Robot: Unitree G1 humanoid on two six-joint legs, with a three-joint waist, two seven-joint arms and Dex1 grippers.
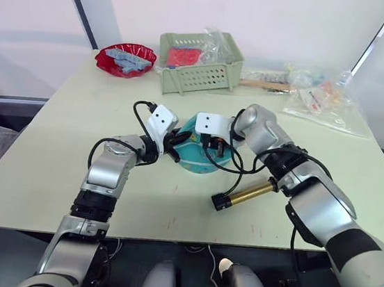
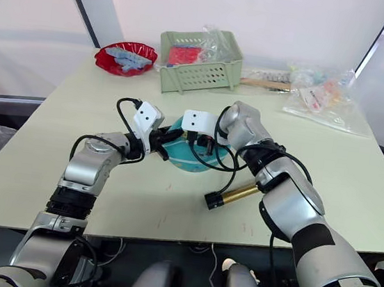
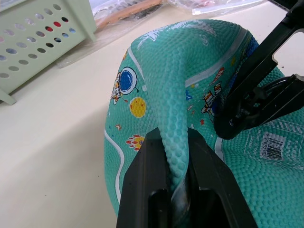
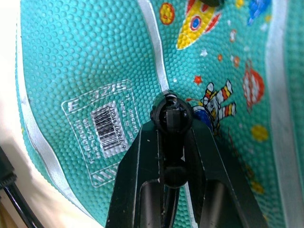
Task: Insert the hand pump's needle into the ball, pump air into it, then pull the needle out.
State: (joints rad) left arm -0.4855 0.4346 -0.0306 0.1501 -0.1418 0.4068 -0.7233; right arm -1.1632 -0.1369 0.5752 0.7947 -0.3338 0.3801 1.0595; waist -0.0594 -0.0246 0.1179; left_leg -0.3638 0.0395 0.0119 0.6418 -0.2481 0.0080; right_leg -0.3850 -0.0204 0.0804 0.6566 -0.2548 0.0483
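Observation:
The teal ball (image 1: 196,156), partly deflated, sits mid-table. My left gripper (image 3: 173,138) is shut on a raised fold of the ball (image 3: 180,85) at its left side. From the right, my right gripper (image 4: 172,122) is shut on the needle's black fitting (image 4: 172,110), which is pressed against the ball (image 4: 95,57) next to its white label (image 4: 102,124). The metal pin itself is hidden. The hand pump (image 1: 245,194), a brass cylinder, lies on the table to the ball's front right. Its black hose (image 1: 235,164) loops up to the right gripper (image 1: 214,143).
A green perforated basket (image 1: 200,64) stands at the back of the table, a red bowl (image 1: 125,60) to its left. Clear plastic bags (image 1: 320,96) lie at the back right. The table's front edge (image 1: 167,235) runs close below the pump.

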